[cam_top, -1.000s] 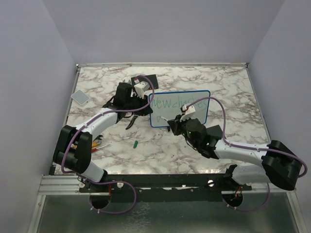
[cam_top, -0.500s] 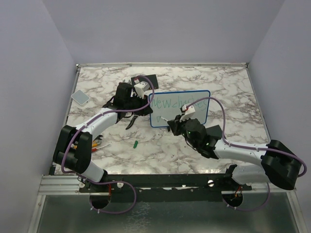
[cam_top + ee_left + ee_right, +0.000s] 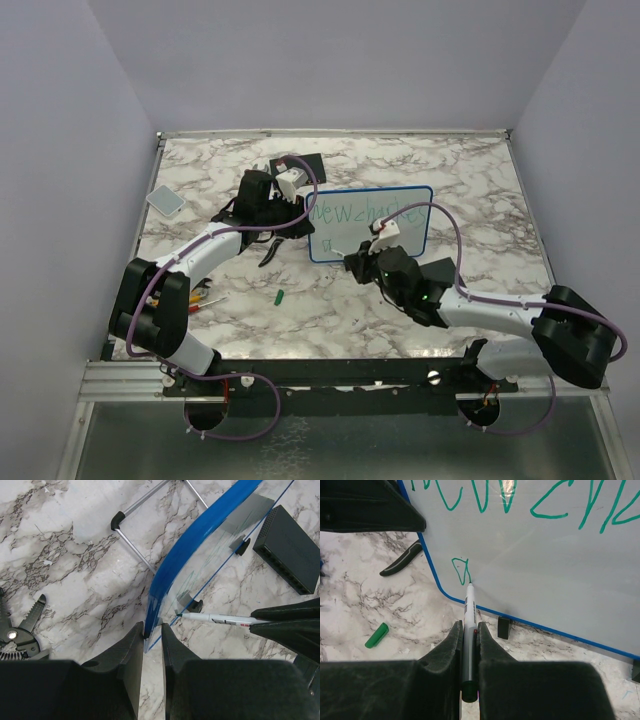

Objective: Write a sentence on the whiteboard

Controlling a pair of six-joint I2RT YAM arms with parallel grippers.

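right end effector (image 3: 469,630) edged left | grips 1 marker (image 3: 469,604) | left end effector (image 3: 152,632) pinches 1 whiteboard (image 3: 200,535)

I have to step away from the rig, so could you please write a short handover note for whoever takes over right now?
The left gripper is shut on the whiteboard at its left blue rim, steadying it.
The right gripper is shut on the green marker, tip touching the board's lower left.
Done: the sentence has its first line, across the top; the second line has just one small mark.
Left: write the rest of line two. The green cap lies on the table near the board's lower left corner.
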